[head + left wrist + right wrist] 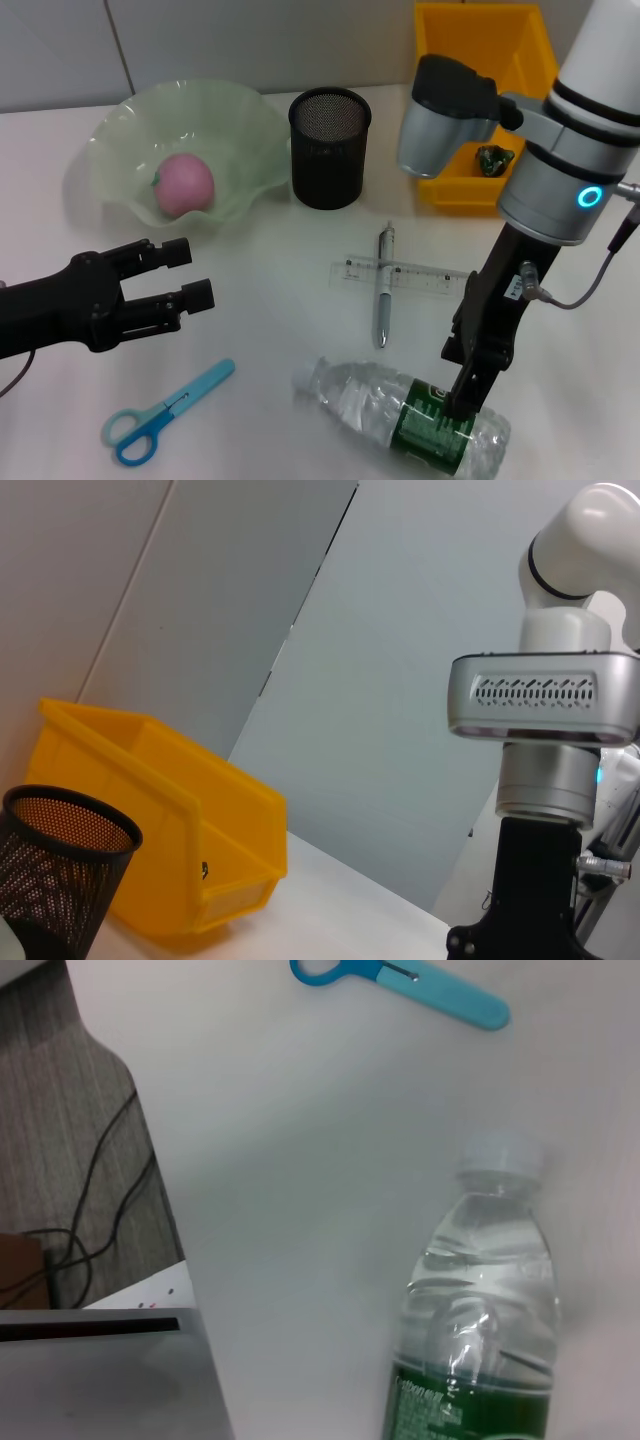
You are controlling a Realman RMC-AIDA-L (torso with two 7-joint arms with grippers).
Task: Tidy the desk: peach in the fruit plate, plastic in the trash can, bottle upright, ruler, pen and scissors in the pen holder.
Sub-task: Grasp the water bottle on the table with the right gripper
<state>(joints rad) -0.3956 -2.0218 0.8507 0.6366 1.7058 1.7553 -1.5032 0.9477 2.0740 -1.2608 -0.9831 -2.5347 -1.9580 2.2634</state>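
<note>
Right gripper (468, 405): lowered onto the green-labelled end of the lying bottle, at the table's near right; whether its fingers are clamped or apart cannot be told, since they are seen end-on against the label.
Left gripper (190, 272): held above the table, nearer than the fruit plate and well to the left of the pen holder; its two black fingers are spread apart, with nothing between them.
Table (270, 330): white surface on which everything is set.
Fruit plate (130, 135): pale green wavy glass dish, just left of the pen holder.
Trash bin (530, 60): yellow plastic bin, right of the pen holder at the back; a dark crumpled piece (493, 158) is seen lying inside it.
Water bottle (380, 405): clear, on its side, nearer than the pen holder and to its right; white cap pointed to the left.
Pen holder (329, 146): black mesh cup, upright, taken as the landmark.
Ruler (430, 275): clear, lying flat in front of the pen holder, between it and the bottle.
Scissors (160, 412): blue, closed, lying well in front of the pen holder and to its left.
Pen (382, 290): silver, laid across the ruler.
Peach (182, 185): pink, resting in the fruit plate.
</note>
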